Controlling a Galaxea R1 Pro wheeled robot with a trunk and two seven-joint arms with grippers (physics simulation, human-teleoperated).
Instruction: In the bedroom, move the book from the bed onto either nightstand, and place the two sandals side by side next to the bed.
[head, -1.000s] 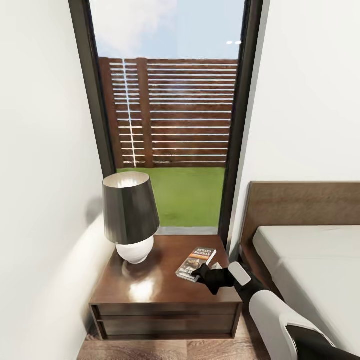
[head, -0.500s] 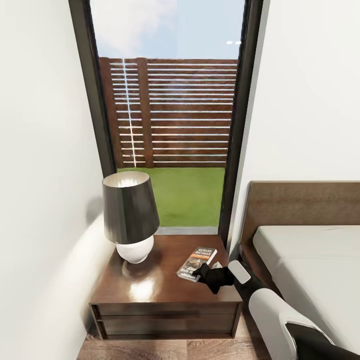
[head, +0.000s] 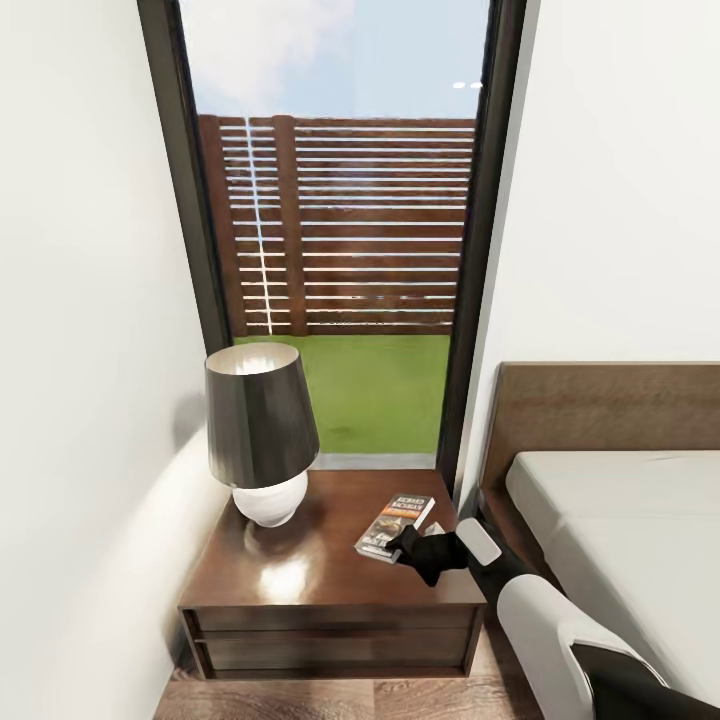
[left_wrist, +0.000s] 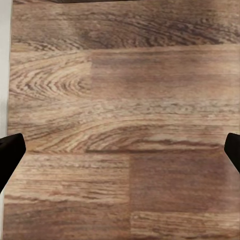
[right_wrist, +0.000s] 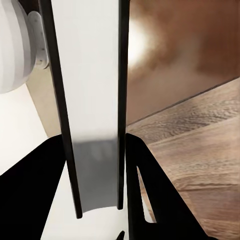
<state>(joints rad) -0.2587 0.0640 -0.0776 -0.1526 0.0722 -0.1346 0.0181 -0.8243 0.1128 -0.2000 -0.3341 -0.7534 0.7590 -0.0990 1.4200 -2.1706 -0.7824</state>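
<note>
Right tool (head: 408, 545) pinching book (head: 393, 526) on nightstand (head: 300, 585), lamp (head: 260, 430) beside, left tool (left_wrist: 120, 150) spread above floor (left_wrist: 120, 100)

The nightstand (head: 300, 585) is dark brown wood with a glossy top that carries a bright highlight and a mirrored image of the lamp base (head: 268, 500). The lamp base is smooth, glazed white; the lamp shade (head: 258, 415) is dark with a soft sheen. The book (head: 395, 527) has a printed paper cover, its page block matt pale between smooth black edges. The floor (left_wrist: 120, 120) is matt wood plank with marked grain. The mattress (head: 620, 540) is plain matt pale-grey cloth; the headboard (head: 600, 405) is matt brown wood. The right hand (head: 412, 553) is matt black.
</note>
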